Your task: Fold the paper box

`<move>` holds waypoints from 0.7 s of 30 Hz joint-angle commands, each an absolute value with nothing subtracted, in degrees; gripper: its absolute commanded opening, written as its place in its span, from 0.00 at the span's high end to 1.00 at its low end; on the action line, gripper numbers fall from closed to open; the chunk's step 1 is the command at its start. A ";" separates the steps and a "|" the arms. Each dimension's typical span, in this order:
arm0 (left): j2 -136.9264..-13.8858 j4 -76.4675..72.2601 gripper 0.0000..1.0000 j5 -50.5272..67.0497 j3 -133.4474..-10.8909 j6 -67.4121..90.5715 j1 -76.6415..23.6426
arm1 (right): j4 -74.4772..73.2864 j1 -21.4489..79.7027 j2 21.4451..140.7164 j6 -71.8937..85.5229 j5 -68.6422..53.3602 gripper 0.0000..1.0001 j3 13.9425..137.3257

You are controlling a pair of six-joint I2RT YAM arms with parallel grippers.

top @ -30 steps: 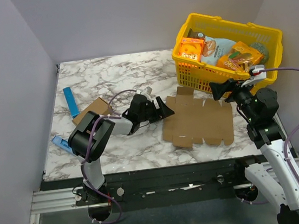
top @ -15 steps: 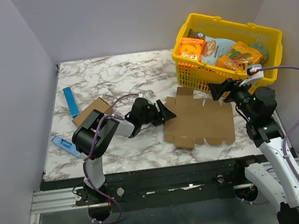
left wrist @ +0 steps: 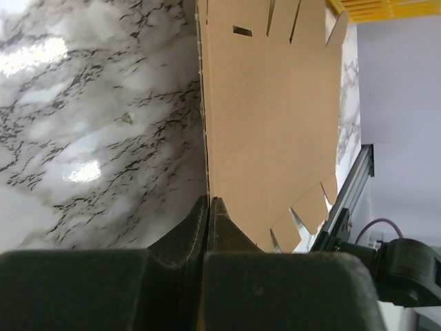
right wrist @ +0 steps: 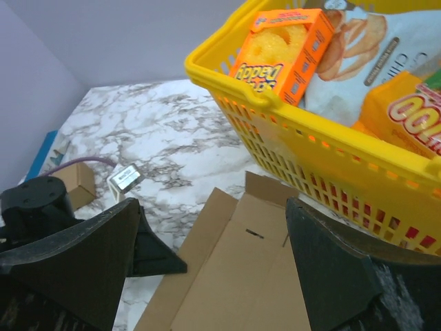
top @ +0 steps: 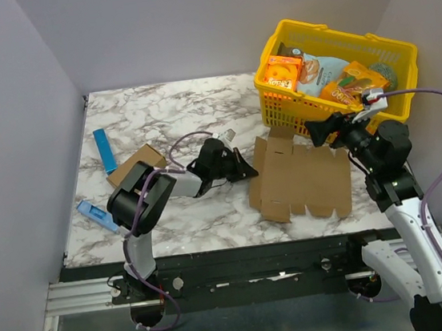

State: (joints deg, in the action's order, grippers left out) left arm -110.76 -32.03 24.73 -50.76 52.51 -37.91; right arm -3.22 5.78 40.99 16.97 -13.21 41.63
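Paper box (top: pixel 300 184) — flat die-cut sheet on the counter (top: pixel 158 117), right of centre, with the yellow basket (top: pixel 287 110) just at its 1 o'clock. Left tool (left wrist: pixel 209 207) is clamped tight on the sheet's 9 o'clock edge. Right tool (top: pixel 323 130) gapes wide with nothing in it, hovering over the 1 o'clock corner. Handling guess: light and thin, stiff across panels, hinges readily at the scores, likely skates on glossy marble. Grip a main panel edge, not the small flaps — those would crease or tear. Pin one side while lifting the other.
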 commanded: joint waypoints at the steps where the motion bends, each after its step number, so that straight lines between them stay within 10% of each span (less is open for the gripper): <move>1: -102.67 -20.59 0.98 29.34 -54.75 40.36 -35.34 | -5.62 5.54 43.41 15.99 -22.83 0.06 47.01; 12: -90.44 33.20 1.00 29.43 -75.84 -1.74 -31.47 | -10.36 5.62 63.88 12.13 -64.19 0.05 69.22; 21: -88.07 48.77 1.00 41.66 -80.15 -21.70 -28.30 | -22.39 8.52 71.89 -12.37 -66.28 0.06 79.00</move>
State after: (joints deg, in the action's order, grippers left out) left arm -89.34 36.53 33.63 -78.08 -9.56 -28.21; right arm -13.87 6.66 70.96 2.33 -62.22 74.54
